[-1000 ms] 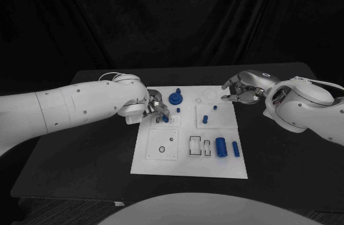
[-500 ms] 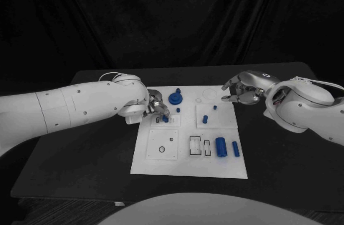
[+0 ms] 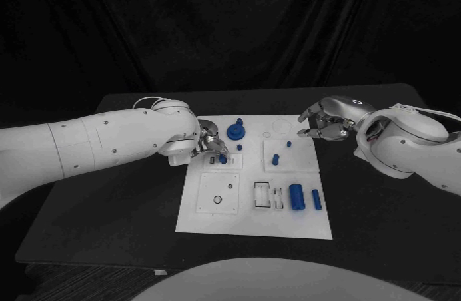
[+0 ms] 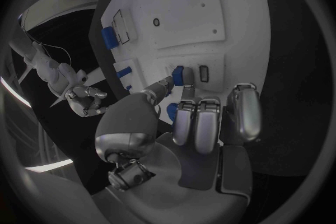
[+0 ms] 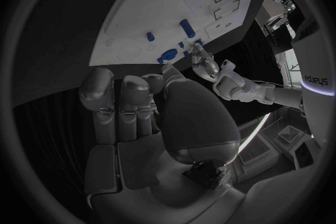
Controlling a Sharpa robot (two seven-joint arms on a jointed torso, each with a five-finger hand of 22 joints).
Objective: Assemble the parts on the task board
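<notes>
One black table (image 3: 115,201) carries one white board (image 3: 258,181), long axis running away from the robot. Two white arms reach in, one from each side.

The left hand (image 3: 206,144) sits over the board's far left part, fingers bent down. In the left wrist view a fingertip (image 4: 167,83) touches a small upright blue peg (image 4: 178,75) beside a dark slot (image 4: 204,73); whether the peg is pinched, I cannot tell. The right hand (image 3: 325,123) hovers just off the board's far right corner, fingers curled in, holding nothing.

Seven blue parts show on the board. A thick cylinder (image 3: 297,197) lies near the right edge, axis along the board, with a thin pin (image 3: 316,199) parallel just beside it. A knobbed round piece (image 3: 238,130) stands at the far end. Two more short pegs (image 3: 275,159) (image 3: 288,143) stand upright in the right-hand plate.
</notes>
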